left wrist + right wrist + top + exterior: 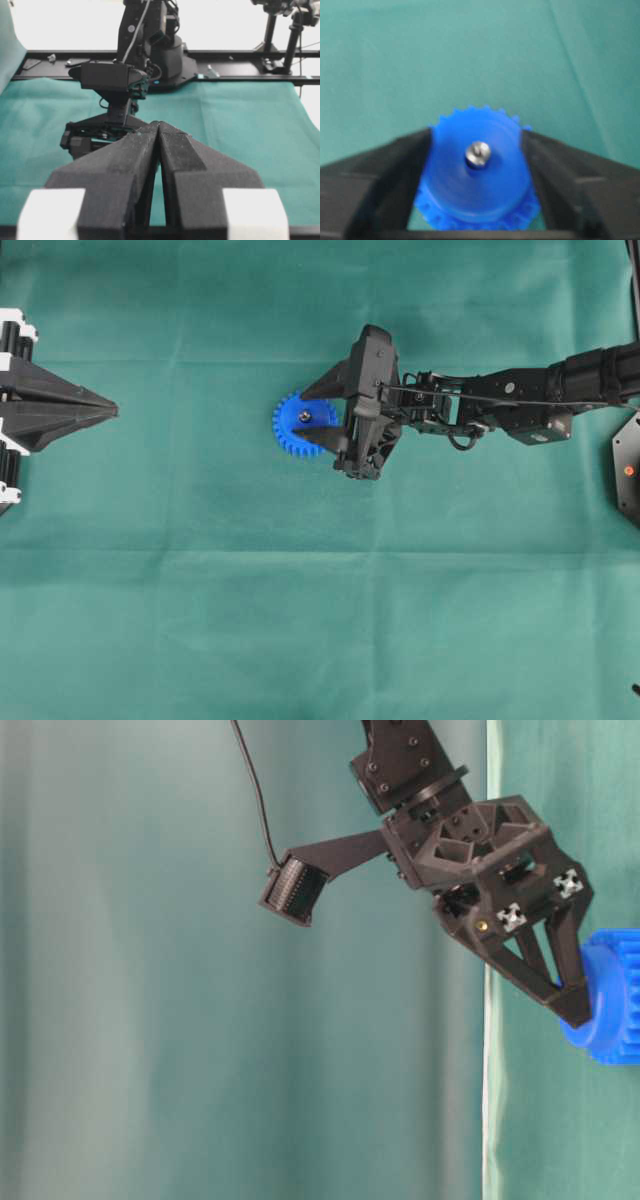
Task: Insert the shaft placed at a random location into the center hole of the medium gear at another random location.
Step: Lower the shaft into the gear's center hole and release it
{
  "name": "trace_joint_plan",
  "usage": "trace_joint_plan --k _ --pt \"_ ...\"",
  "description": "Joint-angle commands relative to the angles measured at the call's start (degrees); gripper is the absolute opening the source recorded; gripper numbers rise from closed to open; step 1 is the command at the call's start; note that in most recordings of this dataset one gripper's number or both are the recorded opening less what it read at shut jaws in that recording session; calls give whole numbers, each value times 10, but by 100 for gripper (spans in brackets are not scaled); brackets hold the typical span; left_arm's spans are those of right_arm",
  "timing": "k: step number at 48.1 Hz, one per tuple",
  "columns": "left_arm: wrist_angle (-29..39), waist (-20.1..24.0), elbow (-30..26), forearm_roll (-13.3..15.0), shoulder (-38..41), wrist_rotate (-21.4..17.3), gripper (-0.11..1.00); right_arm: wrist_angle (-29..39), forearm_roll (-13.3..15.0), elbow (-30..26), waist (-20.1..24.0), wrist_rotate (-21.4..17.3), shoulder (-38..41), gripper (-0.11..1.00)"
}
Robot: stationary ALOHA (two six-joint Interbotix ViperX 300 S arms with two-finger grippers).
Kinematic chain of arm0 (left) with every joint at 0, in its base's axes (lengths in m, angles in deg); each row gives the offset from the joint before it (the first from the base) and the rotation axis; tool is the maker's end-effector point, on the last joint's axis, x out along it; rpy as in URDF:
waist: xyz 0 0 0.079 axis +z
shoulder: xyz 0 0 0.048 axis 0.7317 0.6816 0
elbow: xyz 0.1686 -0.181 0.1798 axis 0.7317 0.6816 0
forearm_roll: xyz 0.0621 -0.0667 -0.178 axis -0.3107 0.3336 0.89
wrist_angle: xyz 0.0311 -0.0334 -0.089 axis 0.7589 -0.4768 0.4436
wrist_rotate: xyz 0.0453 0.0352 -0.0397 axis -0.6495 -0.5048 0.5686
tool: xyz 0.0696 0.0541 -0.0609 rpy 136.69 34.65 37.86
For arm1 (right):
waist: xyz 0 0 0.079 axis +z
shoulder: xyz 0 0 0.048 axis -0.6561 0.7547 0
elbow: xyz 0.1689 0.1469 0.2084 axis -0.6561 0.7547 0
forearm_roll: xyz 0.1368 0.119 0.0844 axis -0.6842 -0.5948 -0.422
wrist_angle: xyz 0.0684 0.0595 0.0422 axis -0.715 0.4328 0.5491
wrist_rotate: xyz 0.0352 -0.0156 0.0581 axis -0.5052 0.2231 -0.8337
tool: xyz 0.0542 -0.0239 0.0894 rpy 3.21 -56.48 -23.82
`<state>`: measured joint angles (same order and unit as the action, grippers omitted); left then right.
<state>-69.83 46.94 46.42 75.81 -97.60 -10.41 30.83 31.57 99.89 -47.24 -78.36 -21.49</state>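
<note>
The green cloth of the bench lies bare across its whole near half and along the far strip, so a hand can pass freely there. In the middle, the medium gear with the shaft standing in its centre is hemmed in by the right hand, whose fingers stand spread on either side of it. The left hand, pressed together, sits at the left edge, well apart, with open cloth between.

No readable text, labels, brands or numbers on anything.
</note>
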Motion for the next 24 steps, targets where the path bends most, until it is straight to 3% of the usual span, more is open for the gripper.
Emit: trace_joint_plan --k 1,9,24 --pt "-4 -1 -7 -1 4 -1 0 4 -3 -11 3 -5 -22 86" --pt "-4 -1 -8 -1 4 -1 0 16 -3 -6 4 -4 -47 81" --pt "-4 -1 -8 -1 4 -1 0 63 0 4 4 -2 -123 80"
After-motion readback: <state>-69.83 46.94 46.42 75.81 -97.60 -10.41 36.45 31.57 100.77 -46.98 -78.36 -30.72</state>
